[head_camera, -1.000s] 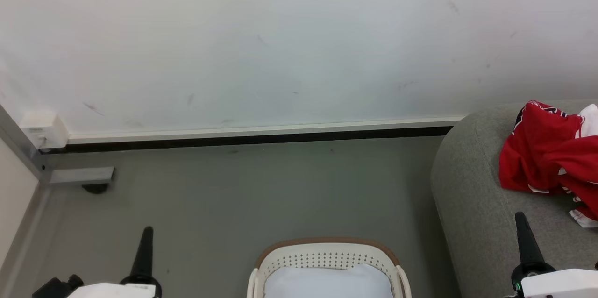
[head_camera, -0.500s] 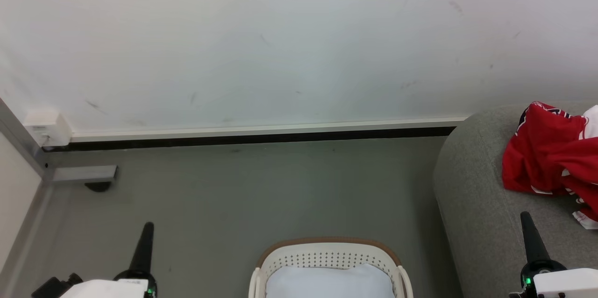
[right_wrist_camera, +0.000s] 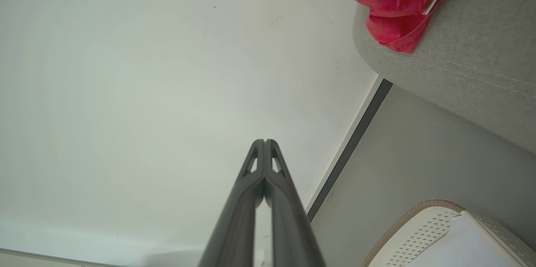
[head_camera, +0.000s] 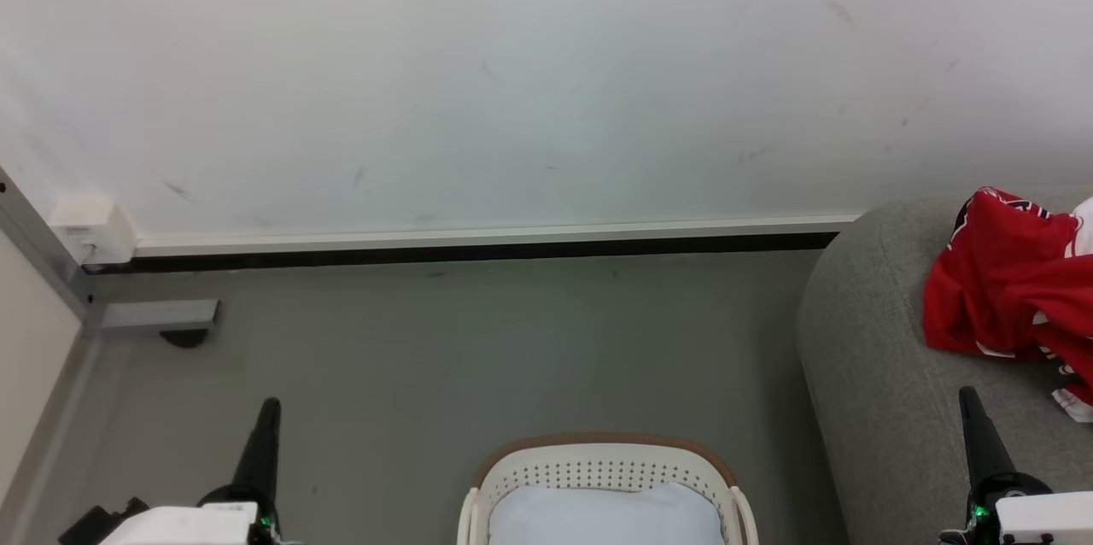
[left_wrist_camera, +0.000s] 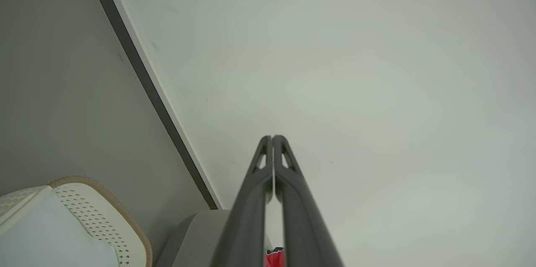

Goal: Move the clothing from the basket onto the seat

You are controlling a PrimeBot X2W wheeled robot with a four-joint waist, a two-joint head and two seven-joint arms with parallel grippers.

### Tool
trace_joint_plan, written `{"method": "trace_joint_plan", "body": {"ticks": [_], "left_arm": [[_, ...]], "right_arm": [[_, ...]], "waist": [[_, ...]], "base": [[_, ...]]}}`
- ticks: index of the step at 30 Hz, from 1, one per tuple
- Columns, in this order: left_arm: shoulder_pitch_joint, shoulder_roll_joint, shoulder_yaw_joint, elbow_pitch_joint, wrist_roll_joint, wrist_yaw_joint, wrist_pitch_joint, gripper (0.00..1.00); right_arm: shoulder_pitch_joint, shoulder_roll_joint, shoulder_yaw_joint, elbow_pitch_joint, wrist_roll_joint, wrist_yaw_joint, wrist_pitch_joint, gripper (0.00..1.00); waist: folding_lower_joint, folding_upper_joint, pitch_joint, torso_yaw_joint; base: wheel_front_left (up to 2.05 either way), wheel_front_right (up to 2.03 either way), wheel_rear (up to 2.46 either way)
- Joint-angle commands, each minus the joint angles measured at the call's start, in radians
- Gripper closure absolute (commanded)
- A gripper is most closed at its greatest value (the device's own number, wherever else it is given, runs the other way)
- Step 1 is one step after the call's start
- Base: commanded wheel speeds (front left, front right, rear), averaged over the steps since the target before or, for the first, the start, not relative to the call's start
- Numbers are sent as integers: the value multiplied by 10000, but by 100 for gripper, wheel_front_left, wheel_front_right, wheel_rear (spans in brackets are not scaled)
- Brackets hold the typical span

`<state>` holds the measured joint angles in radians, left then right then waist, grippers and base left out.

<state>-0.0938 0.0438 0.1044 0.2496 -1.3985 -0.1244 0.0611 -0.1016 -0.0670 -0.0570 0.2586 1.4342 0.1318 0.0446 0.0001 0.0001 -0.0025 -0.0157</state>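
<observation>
The red clothing [head_camera: 1003, 289] lies in a crumpled heap on the grey seat [head_camera: 871, 374] at the right edge of the head view, with bits of white trim showing along its lower folds. The heap sits on top of the seat near its rounded corner, close to the wall [head_camera: 512, 84] behind it. In the right wrist view a fold of the red cloth reaches to the curved edge of the seat.

The basket [head_camera: 602, 448] stands on the grey floor [head_camera: 478, 348], low in the middle of the head view, just beside the seat and apart from it. Its brown rim and perforated white wall face the wall. The part of its inside that can be seen holds a pale white-blue cloth [head_camera: 602, 518].

The left pincer [head_camera: 270, 405] rises at the lower left over bare floor, well apart from the basket. Its two dark fingers are pressed together with nothing between them. The right pincer [head_camera: 967, 395] rises at the lower right over the seat, below the red heap and not touching it. It too is closed tight and holds nothing. Both point up towards the wall and the white baseboard [head_camera: 478, 234].
</observation>
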Motion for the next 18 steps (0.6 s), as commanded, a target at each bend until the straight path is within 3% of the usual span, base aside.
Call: {"method": "trace_joint_plan", "body": {"ticks": [1, 18], "left_arm": [[-126, 90, 54, -22, -201, -72, 55, 100], [-233, 97, 107, 12, -1462, -86, 382, 100]], "right_arm": [[-188, -19, -64, -91, 177, -16, 71, 100], [-192, 19, -314, -103, 1310, -19, 413, 100]], "waist": [[0, -1, 1, 6], [-1, -1, 16, 98]], "base": [[0, 0, 0], [0, 0, 0]]}}
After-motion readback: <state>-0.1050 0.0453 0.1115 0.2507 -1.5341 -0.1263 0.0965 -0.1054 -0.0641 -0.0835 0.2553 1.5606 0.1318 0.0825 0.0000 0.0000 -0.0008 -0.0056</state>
